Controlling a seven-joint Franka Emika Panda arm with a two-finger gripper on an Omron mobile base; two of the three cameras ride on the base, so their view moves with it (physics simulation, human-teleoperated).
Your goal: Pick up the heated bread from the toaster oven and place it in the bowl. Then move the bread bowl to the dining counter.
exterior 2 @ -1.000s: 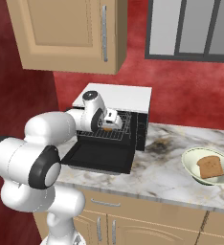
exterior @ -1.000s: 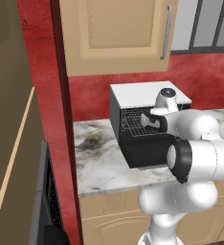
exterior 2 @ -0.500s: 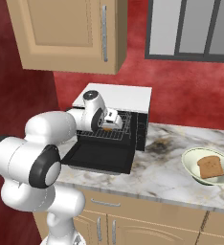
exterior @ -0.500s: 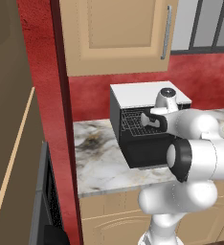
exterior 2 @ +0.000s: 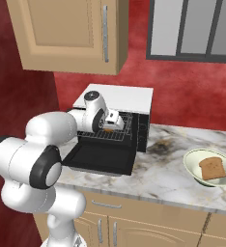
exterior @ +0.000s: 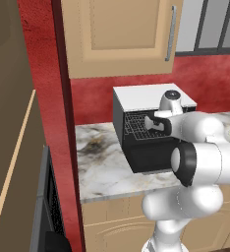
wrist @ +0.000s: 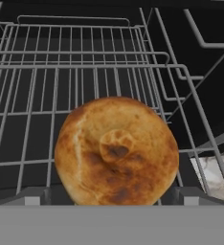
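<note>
The toaster oven [exterior 2: 119, 94] [exterior: 151, 99] stands on the counter with its black door [exterior 2: 98, 159] dropped open. On its wire rack [wrist: 85, 76] lies the heated bread [wrist: 116, 150] [exterior 2: 107, 129], round and golden-brown here. My gripper [wrist: 111, 200] [exterior 2: 110, 122] [exterior: 154, 124] reaches into the oven mouth and is open, a fingertip [wrist: 35, 196] on either side of the bread's near edge. Whether the fingertips touch it I cannot tell. The pale bowl [exterior 2: 190, 161] sits on the counter to the oven's right, with a squarish toasted slice [exterior 2: 212, 169] in it. The dining counter is out of view.
The marble kitchen counter [exterior 2: 158, 173] [exterior: 100, 167] carries the oven and the bowl. Wooden wall cabinets [exterior 2: 71, 34] [exterior: 119, 34] hang above the oven. A red wall column [exterior: 43, 98] and a dark appliance [exterior: 48, 206] close off the left side.
</note>
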